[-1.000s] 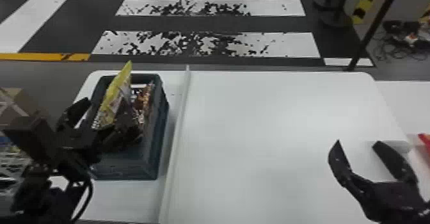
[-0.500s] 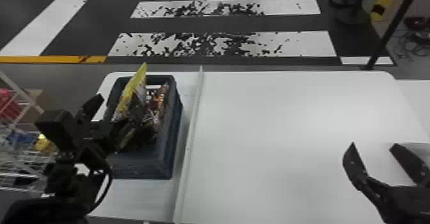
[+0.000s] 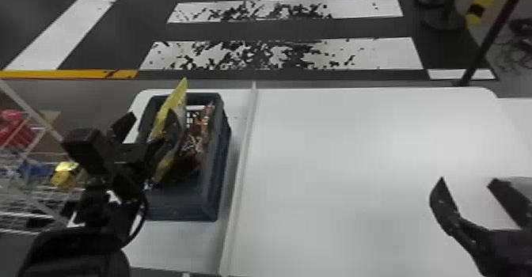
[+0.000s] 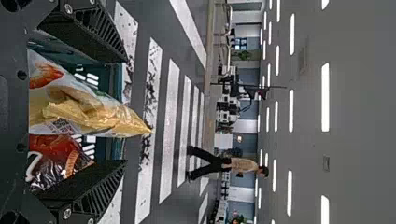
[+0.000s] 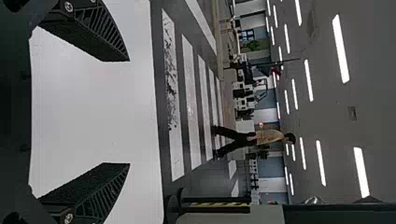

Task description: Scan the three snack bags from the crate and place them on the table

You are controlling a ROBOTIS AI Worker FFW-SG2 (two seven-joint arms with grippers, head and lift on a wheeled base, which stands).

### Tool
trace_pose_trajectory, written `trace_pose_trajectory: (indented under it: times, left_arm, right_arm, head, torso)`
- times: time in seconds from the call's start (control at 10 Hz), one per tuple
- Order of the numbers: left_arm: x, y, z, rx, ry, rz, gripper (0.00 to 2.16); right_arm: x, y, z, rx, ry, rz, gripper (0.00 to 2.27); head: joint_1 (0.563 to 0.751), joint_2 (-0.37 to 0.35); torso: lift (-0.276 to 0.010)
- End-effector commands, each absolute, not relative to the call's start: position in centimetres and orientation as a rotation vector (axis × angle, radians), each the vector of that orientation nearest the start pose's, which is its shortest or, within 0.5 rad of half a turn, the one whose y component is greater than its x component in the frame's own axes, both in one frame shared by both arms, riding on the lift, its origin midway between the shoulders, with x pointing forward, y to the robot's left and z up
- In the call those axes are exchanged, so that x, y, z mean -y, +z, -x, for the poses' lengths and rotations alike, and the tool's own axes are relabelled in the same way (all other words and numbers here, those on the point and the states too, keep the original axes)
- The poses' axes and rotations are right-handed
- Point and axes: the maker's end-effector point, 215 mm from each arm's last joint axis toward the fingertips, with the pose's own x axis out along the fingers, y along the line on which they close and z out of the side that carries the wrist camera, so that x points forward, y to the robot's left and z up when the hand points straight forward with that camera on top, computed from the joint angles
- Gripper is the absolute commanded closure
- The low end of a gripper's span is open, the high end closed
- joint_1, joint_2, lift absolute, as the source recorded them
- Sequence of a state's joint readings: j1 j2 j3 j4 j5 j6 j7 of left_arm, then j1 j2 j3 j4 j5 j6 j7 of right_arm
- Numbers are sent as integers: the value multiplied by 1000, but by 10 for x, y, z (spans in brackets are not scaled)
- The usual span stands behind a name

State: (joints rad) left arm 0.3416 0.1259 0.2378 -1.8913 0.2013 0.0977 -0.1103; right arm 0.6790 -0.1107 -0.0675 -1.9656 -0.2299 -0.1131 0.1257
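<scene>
One yellow bag, partly hidden

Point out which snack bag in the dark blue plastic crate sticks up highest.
The yellow-and-white snack bag: its top rises above the rim of the crate, while the red-and-brown bag to its right sits lower.

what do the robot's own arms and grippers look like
The left arm is black, with a thin black cable curving near its wrist. The left gripper and right gripper match: two black tapering fingers each, with slanted ribs and silvery screws near their bases.
</scene>
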Motion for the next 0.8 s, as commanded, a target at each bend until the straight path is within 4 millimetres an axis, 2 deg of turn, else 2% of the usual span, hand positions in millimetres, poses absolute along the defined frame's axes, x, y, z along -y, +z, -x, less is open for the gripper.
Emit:
trace_pose_trajectory:
  times: [0.0,0.1,0.2,0.3,0.4,0.5,0.7]
  left_arm:
    - [-359,-365,-492,-100,69,15,215]
    - [-358,-372,-494,-110,66,19,228]
    - [-357,-379,-494,-123,64,23,363]
    - [-356,-384,-493,-129,64,24,839]
    - [-357,-384,-493,-127,81,31,1676]
    - [-359,-384,-492,-127,90,29,1895]
    - [-358,-376,-487,-115,89,25,1895]
  right_arm:
    - [258,-415,-376,-165,88,-103,83]
    - [259,-417,-375,-172,91,-101,83]
    - [260,-418,-375,-174,92,-99,83]
    - [261,-418,-374,-175,92,-98,83]
    - [262,-418,-374,-175,94,-97,83]
    - [262,-417,-374,-175,94,-98,83]
    - [263,-416,-373,-172,91,-101,83]
  head:
    - [695,136]
    - [695,133]
    - [695,132]
    - [695,128]
    - [695,125]
    - [695,126]
    - [695,126]
  torso:
    - [-62]
    - [-62]
    - [-62]
    - [-62]
    - [-62]
    - [-62]
    - [-62]
